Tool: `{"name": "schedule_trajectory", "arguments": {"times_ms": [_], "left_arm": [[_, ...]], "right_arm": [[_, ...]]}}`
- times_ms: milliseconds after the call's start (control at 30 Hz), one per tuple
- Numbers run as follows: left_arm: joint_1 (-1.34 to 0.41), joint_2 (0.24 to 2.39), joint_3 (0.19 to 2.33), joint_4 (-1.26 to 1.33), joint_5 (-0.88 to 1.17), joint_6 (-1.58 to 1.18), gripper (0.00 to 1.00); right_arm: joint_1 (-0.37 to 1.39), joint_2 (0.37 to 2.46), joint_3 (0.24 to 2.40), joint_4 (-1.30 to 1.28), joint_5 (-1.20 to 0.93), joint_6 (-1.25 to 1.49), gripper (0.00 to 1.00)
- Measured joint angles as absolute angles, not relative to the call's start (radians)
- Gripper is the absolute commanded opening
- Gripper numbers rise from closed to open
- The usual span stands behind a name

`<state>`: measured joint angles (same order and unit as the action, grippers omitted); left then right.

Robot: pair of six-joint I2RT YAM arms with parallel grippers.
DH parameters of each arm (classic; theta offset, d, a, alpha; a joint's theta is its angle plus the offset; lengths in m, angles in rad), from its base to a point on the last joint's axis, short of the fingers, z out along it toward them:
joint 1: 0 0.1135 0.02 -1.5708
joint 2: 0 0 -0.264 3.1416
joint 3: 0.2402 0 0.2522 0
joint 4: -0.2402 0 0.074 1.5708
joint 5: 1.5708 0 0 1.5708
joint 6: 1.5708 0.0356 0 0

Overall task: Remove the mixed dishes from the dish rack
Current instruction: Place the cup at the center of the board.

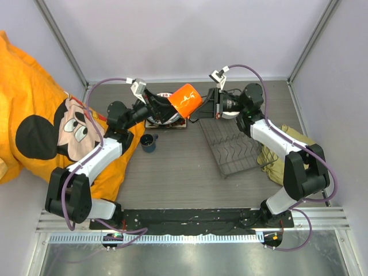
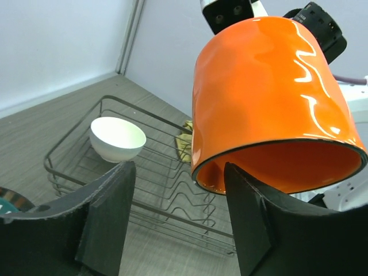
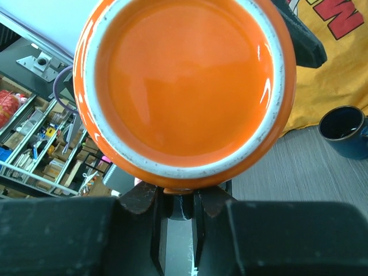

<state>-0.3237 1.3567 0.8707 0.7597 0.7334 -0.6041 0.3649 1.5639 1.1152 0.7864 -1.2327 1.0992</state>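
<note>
Grey wood-grain bench [image 1: 172, 172] sits in a booth of plain pale walls [image 1: 190, 34] with metal posts at the far corners, and a slotted metal rail [image 1: 190, 237] runs along its near edge. Past the mug, the right wrist view shows cluttered shelving [image 3: 34, 132] outside the booth. An orange cartoon-mouse cloth [image 1: 40, 126] drapes over the left edge, and an olive cloth [image 1: 282, 149] lies bunched at the right edge.

The orange mug [image 1: 185, 99] hangs in the air over the middle of the far edge, tipped with its mouth toward the left arm. The right jaws are pinched narrow on it, fingers [image 3: 144, 201] closed on an orange part below its base. The left jaws stand wide, fingers [image 2: 109, 213] just at the rim; I cannot tell if they touch.

The dish rack [image 1: 230, 146] sits toward the far right corner with the white bowl [image 2: 118, 138] inside. The dark-blue cup [image 1: 149, 142] stands upright beside the mouse cloth, and the round plate [image 1: 163, 118] lies by the far edge
</note>
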Motion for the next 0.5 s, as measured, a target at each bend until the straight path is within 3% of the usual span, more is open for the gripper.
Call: {"name": "schedule_trajectory", "arguments": {"times_ms": [200,500], "left_arm": [[-0.334,1.383,0.877,0.776,0.730,-0.662,0.45],[-0.347,1.405,0.886,0.797,0.730,-0.736,0.36]], "right_arm": [[0.371,1.564,1.112,0.775,-1.227,1.083,0.01],[0.383,1.564,1.105,0.736,-1.222,1.034,0.01]]}}
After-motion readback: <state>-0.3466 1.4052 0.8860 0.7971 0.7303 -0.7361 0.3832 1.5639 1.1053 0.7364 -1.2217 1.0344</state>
